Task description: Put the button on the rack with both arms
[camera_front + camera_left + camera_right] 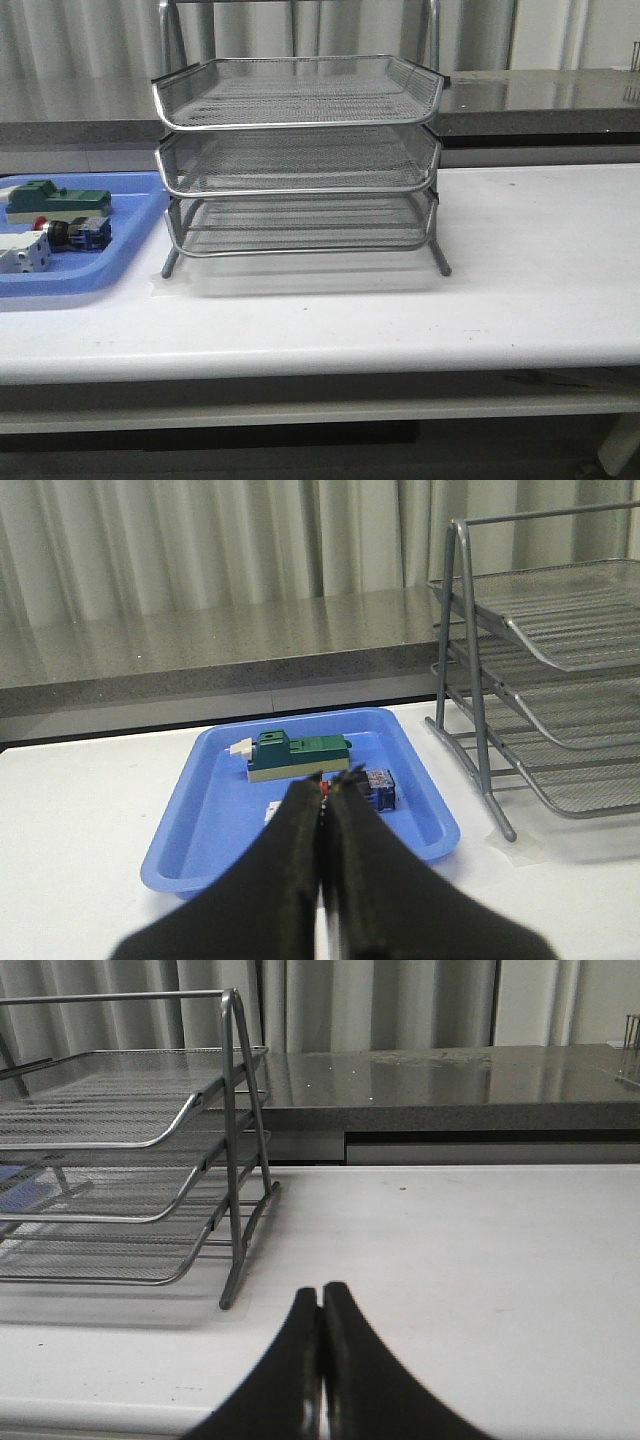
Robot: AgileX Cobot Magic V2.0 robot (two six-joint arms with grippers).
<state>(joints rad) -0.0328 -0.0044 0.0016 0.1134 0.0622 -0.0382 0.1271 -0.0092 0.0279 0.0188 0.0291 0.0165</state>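
Observation:
The button point(68, 233), red head, black body and blue rear block, lies on its side in the blue tray point(140, 215) at the left. In the left wrist view its blue block point(380, 788) shows just past my left gripper point(325, 782), which is shut and empty on the near side of the tray. The silver three-tier wire rack point(300, 160) stands mid-table, all tiers bare. It also shows in the left wrist view point(560, 670) and the right wrist view point(130, 1180). My right gripper point(322, 1290) is shut and empty, well above the table to the rack's right. No arm shows in the front view.
The blue tray point(215, 820) also holds a green rectangular block point(55, 198) point(300, 752) and a white boxy component point(22, 254). A dark counter point(540, 95) runs behind the white table point(530, 260).

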